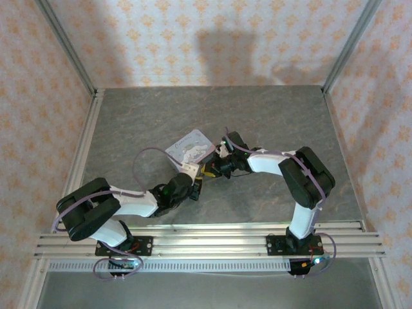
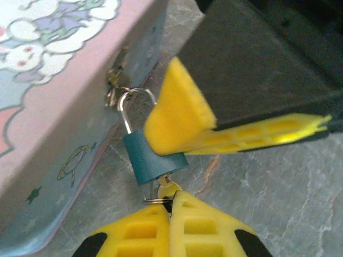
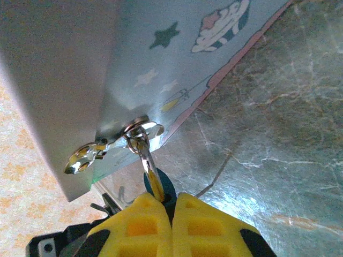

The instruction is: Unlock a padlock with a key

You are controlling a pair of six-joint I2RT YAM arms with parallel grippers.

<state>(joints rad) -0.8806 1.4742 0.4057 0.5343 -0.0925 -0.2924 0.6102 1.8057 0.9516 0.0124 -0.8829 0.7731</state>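
Note:
The small teal padlock hangs by its silver shackle from the hasp of a pastel cartoon tin. A brass-coloured key on a thin ring sticks into the padlock's underside. My left gripper is shut on the key's head. From the right, the right gripper's yellow fingers press on the padlock's body. In the right wrist view my right gripper is shut on the padlock, with the shackle rising to the hasp. Both grippers meet at the tin's near corner.
The tin lies near the middle of the grey stone-patterned table. Patterned walls and aluminium posts close in the sides and back. An aluminium rail carries the arm bases along the near edge.

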